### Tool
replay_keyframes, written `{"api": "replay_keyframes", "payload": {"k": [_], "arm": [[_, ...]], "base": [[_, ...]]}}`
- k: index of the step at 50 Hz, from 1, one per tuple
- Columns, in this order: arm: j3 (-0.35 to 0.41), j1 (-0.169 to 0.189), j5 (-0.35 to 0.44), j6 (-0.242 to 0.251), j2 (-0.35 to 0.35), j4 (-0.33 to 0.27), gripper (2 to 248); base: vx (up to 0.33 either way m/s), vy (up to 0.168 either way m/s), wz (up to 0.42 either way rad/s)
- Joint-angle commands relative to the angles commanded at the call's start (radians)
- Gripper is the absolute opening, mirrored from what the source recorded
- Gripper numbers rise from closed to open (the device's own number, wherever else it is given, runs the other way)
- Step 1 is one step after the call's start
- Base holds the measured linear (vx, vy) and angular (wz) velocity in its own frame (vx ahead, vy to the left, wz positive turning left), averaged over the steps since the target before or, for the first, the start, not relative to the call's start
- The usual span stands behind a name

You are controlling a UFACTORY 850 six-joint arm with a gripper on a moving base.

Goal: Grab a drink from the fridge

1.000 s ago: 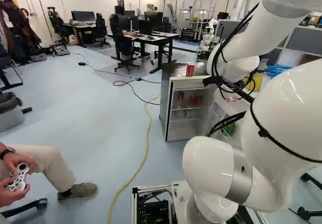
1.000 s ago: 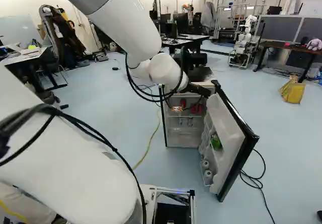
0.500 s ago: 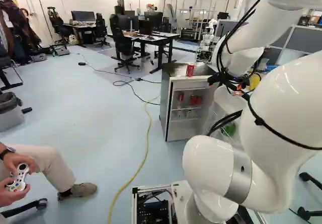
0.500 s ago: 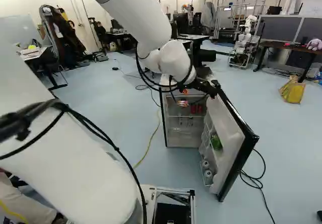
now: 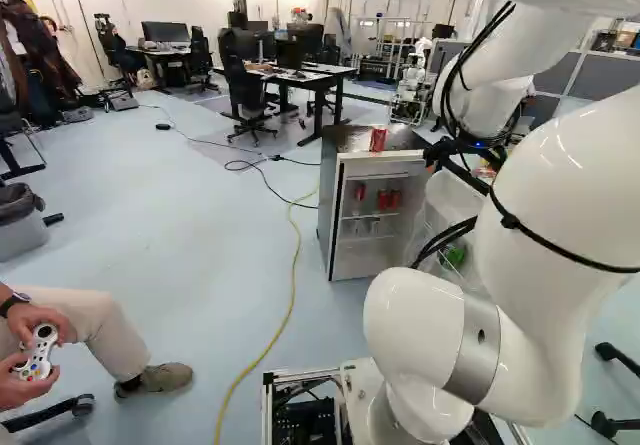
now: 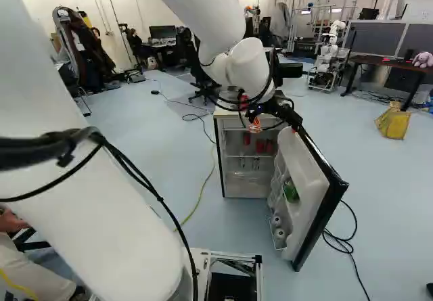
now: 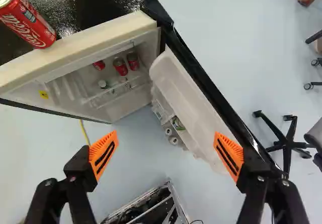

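In the last second the arm (image 6: 203, 17) has moved over toward the open door (image 7: 187, 95), while the base and the fridge (image 6: 246, 153) have stayed in their places. In the right base view, the wrist has shifted from the front of the fridge top to nearer the door. The hand (image 7: 166, 151) is wide open, its orange pads (image 7: 103, 154) well apart, and it has hold of nothing.

The drinks have not moved. Three red cans (image 7: 120, 66) are on an inner shelf, ahead of the hand and well beyond its fingertips. Another red can (image 7: 27, 22) stands on the fridge top, also ahead, out past the finger on the cabinet side. The door is ahead of the other finger and partly behind it in the wrist view.

For the task, I judge that access is ready but the grasp is not started. The hand should next line up with the shelf and go lower, with care not to knock the door.
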State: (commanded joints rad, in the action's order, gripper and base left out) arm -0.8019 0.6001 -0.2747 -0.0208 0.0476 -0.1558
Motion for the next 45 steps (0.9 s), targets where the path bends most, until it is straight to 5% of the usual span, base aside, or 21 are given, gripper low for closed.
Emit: {"api": "replay_keyframes", "payload": {"k": [45], "arm": [[-0.247,0.056,-0.318,0.000,-0.130,0.000,247]], "base": [[0.000,0.000,0.000]]}}
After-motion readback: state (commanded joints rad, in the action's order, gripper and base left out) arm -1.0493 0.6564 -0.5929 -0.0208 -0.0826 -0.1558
